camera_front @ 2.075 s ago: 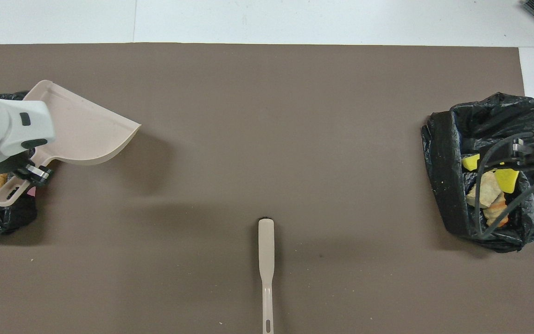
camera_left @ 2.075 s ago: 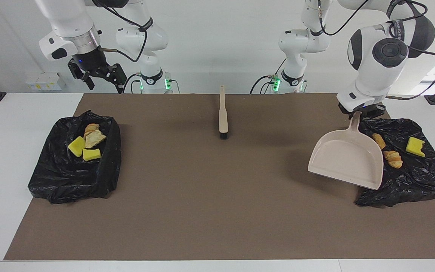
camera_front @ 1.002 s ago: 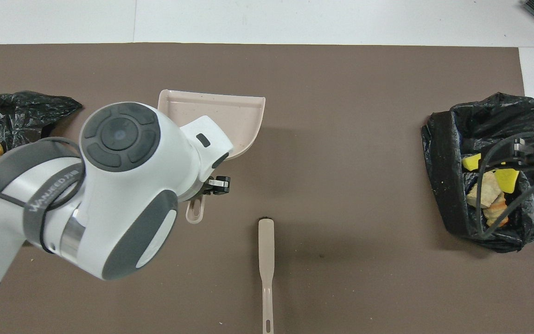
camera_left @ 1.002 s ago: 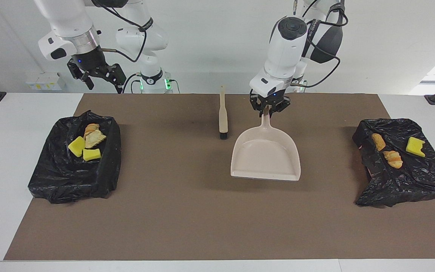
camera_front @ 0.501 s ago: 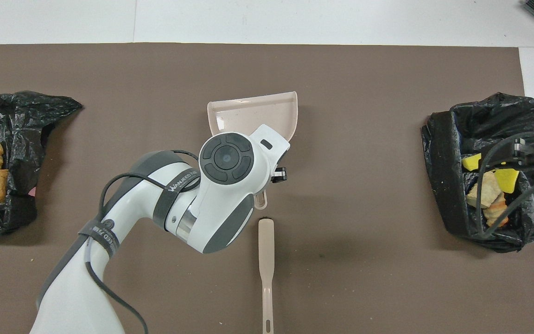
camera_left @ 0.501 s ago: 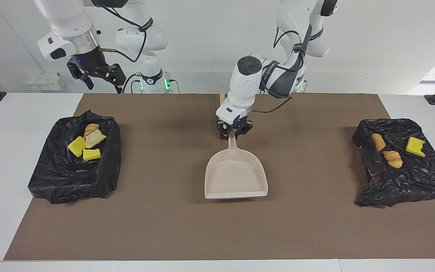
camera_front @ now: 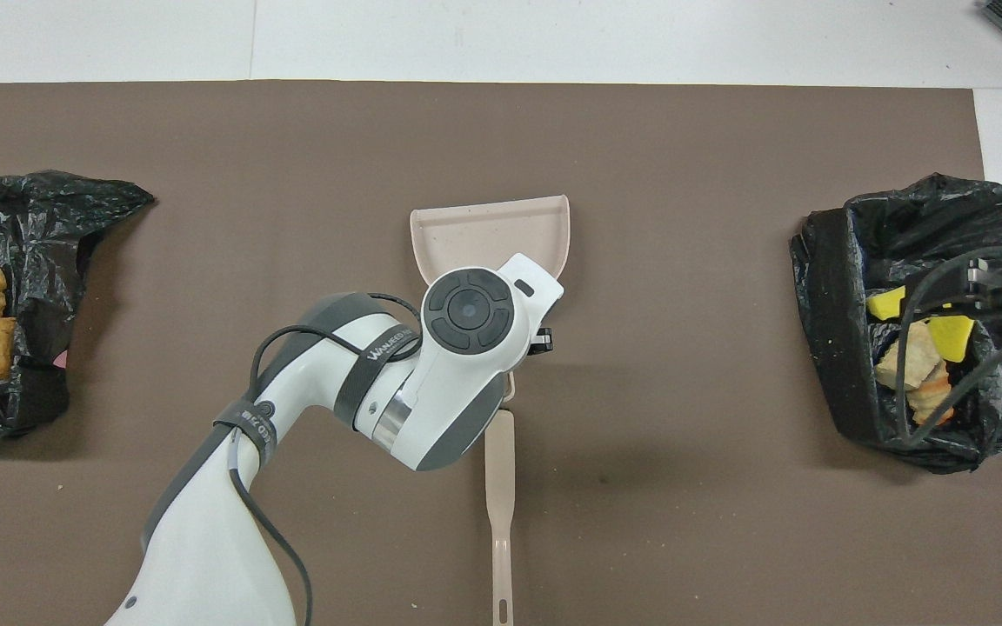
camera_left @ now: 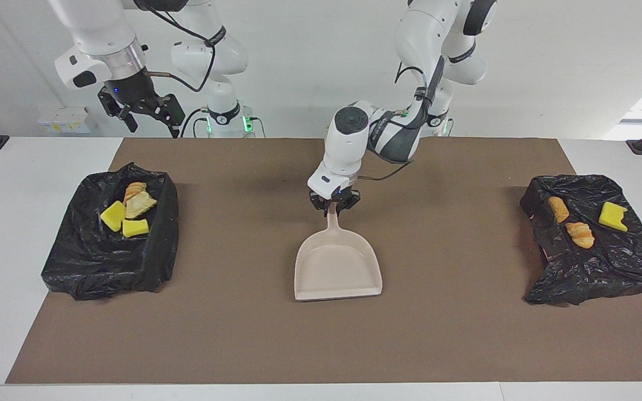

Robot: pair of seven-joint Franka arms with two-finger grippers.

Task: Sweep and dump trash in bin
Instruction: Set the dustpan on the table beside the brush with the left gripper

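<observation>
In the two black bags at the mat's ends sits the trash (camera_left: 129,210): four scraps in the bin (camera_left: 110,240) at the right arm's end, at 9 o'clock in the facing view, three on the other bag (camera_left: 597,245) at 3 o'clock. Mid-mat lies the dustpan (camera_left: 337,267), mouth at 6 o'clock in that view. L gripper (camera_left: 333,207) is clamped on its handle. The brush (camera_front: 499,496) lies nearer the robots, just beside that handle. R gripper (camera_left: 145,114) waits, spread wide, holding nothing, up over the mat's 10 o'clock corner in the facing view.
</observation>
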